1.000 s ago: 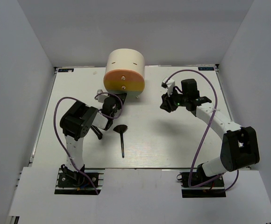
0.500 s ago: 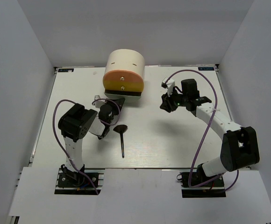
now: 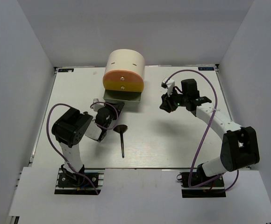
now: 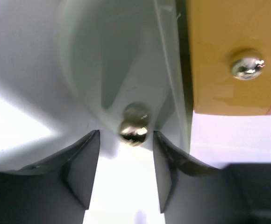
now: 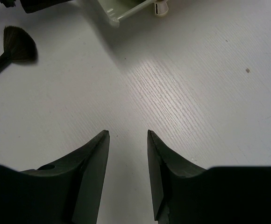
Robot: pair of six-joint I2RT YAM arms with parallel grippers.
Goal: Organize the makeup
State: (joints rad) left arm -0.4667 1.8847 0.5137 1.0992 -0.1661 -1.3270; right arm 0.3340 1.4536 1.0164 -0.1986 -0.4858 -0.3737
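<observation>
Of the makeup, only a black fan brush [image 3: 122,140] shows, lying on the white table with its fan head [image 5: 18,44] toward the box. My left gripper [image 3: 113,108] is open just in front of the pulled-out pale drawer [image 3: 122,97]. The drawer's brass knob [image 4: 133,127] sits right at the tips of the two fingers [image 4: 82,163], with a gap on each side. My right gripper [image 3: 166,103] hovers open over bare table to the right, with nothing between its fingers [image 5: 91,163].
The round cream box [image 3: 124,70] stands at the back centre. Its orange drawer front [image 4: 233,56] carries a silver knob [image 4: 247,65]. A corner of the open drawer [image 5: 121,11] shows at the top of the right wrist view. White walls enclose the table.
The left gripper drew back toward the front and the pale lower drawer slid out with it. Its jaws have now widened off the knob. The right arm has not moved.
</observation>
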